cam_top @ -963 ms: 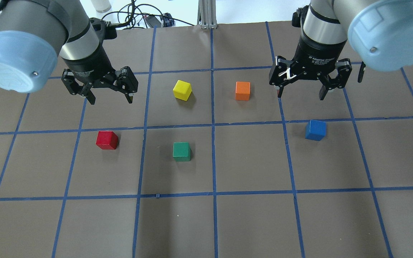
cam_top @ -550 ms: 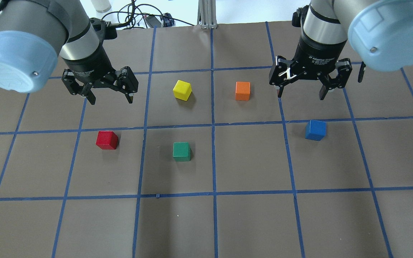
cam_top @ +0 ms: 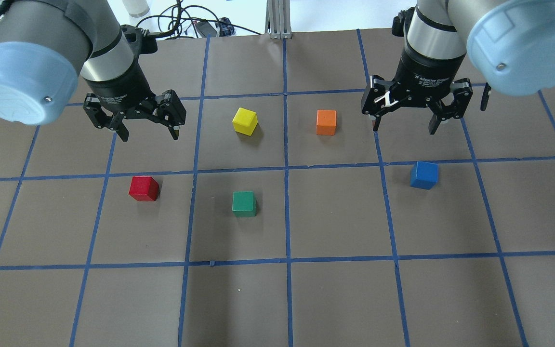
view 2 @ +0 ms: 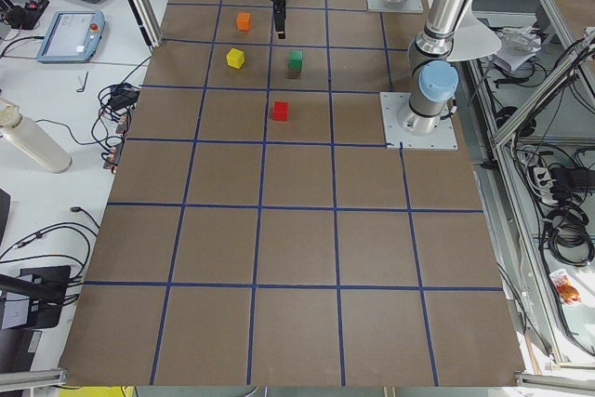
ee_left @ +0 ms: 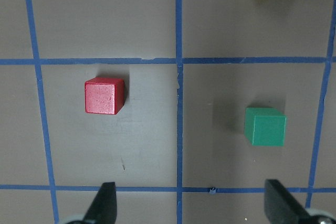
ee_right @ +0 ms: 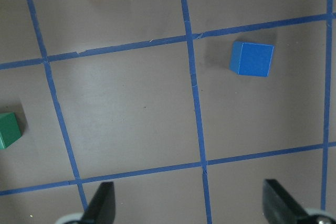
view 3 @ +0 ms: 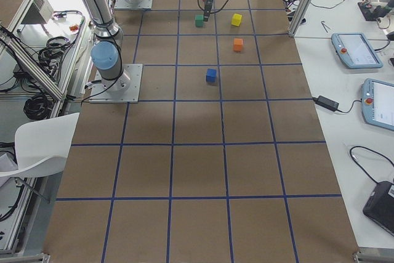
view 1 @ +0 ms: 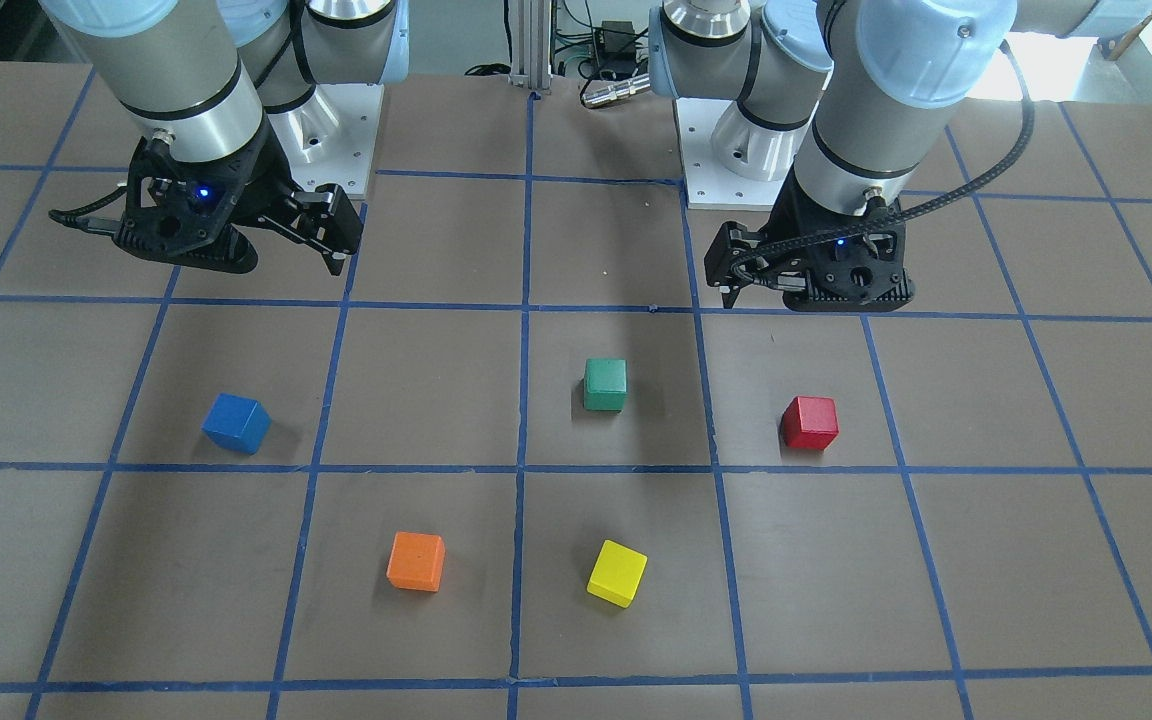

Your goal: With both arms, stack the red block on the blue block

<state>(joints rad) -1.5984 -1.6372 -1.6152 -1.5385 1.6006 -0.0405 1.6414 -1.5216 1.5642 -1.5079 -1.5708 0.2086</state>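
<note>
The red block (cam_top: 143, 188) sits on the brown table in the left half; it also shows in the left wrist view (ee_left: 105, 95) and the front view (view 1: 809, 422). The blue block (cam_top: 424, 174) sits in the right half, and shows in the right wrist view (ee_right: 252, 59) and the front view (view 1: 235, 422). My left gripper (cam_top: 149, 135) is open and empty, hovering above the table behind the red block. My right gripper (cam_top: 404, 128) is open and empty, hovering behind the blue block. The two blocks are far apart.
A green block (cam_top: 244, 203) lies right of the red block. A yellow block (cam_top: 244, 120) and an orange block (cam_top: 326, 122) lie between the grippers. Blue tape lines grid the table (cam_top: 335, 299). Cables lie past the far edge.
</note>
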